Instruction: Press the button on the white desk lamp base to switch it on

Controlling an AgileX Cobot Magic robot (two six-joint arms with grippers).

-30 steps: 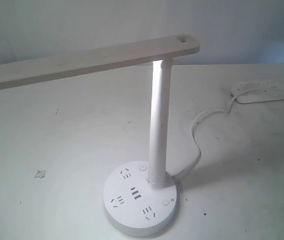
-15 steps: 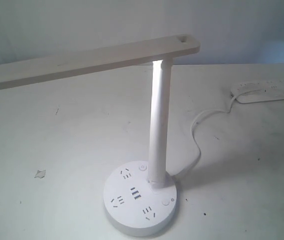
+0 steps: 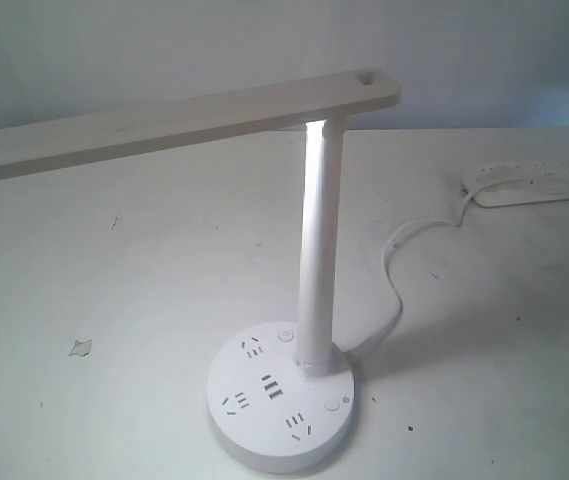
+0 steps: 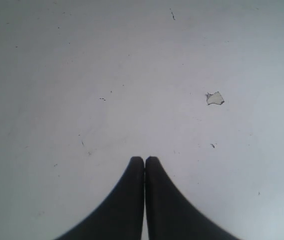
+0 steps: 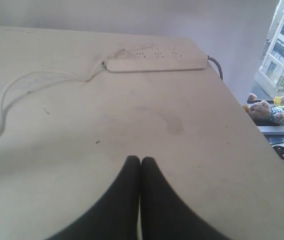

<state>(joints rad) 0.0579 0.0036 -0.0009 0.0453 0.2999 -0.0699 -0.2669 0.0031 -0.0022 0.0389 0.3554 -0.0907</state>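
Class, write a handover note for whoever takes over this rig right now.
Left gripper: shut, empty, over the table.
Right gripper: shut, empty, facing the power strip.
The white desk lamp base sits low in the exterior view; the button is near its right rim.
Done: nothing certain; neither gripper is at the base. The white desk lamp has a bright pole, so it may be lit.
To do: press the button, if unlit.
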